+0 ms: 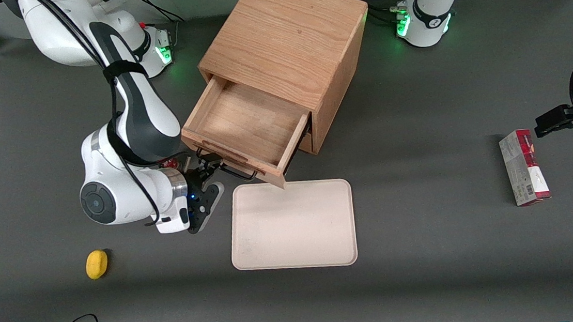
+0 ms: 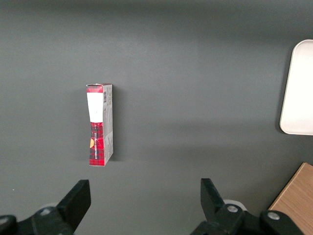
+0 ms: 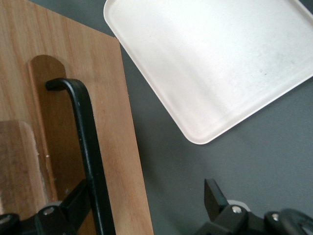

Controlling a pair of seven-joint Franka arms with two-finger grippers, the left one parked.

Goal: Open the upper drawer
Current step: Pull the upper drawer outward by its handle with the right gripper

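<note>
The oak cube cabinet (image 1: 286,36) stands at the back of the table. Its upper drawer (image 1: 246,120) is pulled well out, with an empty wooden floor showing. The drawer's black wire handle (image 1: 238,174) hangs on the drawer front (image 3: 107,122), facing the front camera. My gripper (image 1: 205,170) is at the end of that handle nearer the working arm's base. It is open (image 3: 145,193), and the black handle bar (image 3: 85,137) runs between its fingers, close to one finger (image 3: 73,205). The fingers do not close on the bar.
A cream tray (image 1: 292,225) lies flat just in front of the open drawer, also seen from the wrist (image 3: 210,63). A small yellow object (image 1: 97,263) sits nearer the front camera than my gripper. A red-and-grey box (image 1: 524,167) lies toward the parked arm's end.
</note>
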